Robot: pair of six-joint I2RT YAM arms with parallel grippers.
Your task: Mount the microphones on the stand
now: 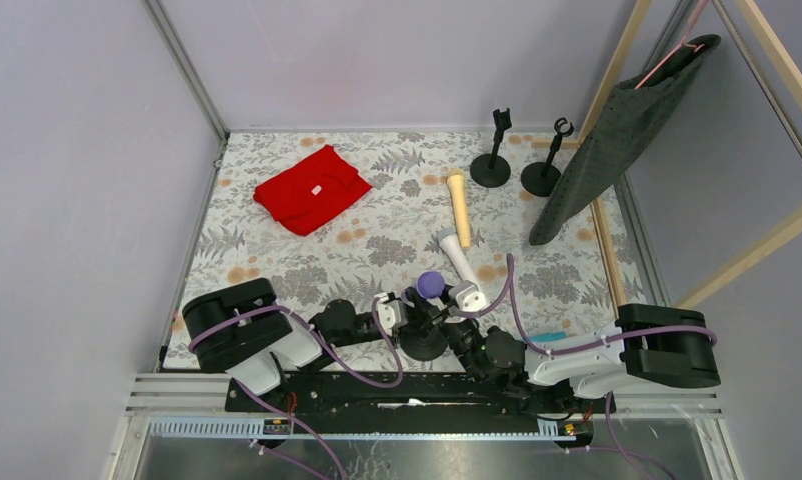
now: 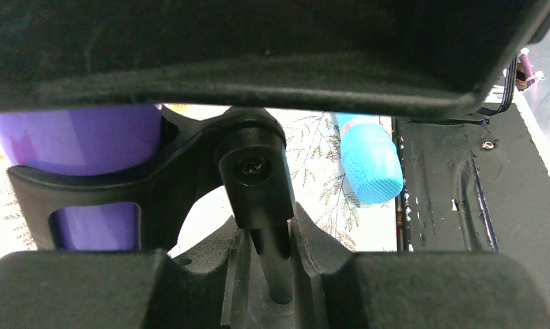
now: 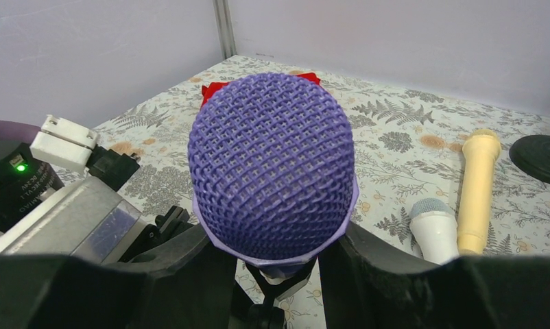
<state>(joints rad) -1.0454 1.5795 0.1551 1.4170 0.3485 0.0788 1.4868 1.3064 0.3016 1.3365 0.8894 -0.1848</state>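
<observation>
The purple microphone (image 1: 431, 284) stands upright at the near middle, its mesh head (image 3: 272, 164) filling the right wrist view. Its body (image 2: 80, 137) sits in the black clip (image 2: 190, 181) of the stand (image 1: 424, 343). My left gripper (image 2: 279, 229) is shut on the stand's thin post. My right gripper (image 3: 276, 257) is closed on the purple microphone just under the head, a finger pressing each side. A white microphone (image 1: 457, 255) and a cream-yellow one (image 1: 460, 205) lie on the mat beyond. The light blue one (image 2: 368, 161) lies by my right arm.
Two more black stands (image 1: 491, 152) (image 1: 547, 165) are upright at the back right. A red cloth (image 1: 310, 188) lies at the back left. A dark grey cloth (image 1: 617, 140) hangs from a wooden frame on the right. Grey walls enclose the floral mat (image 1: 277, 250).
</observation>
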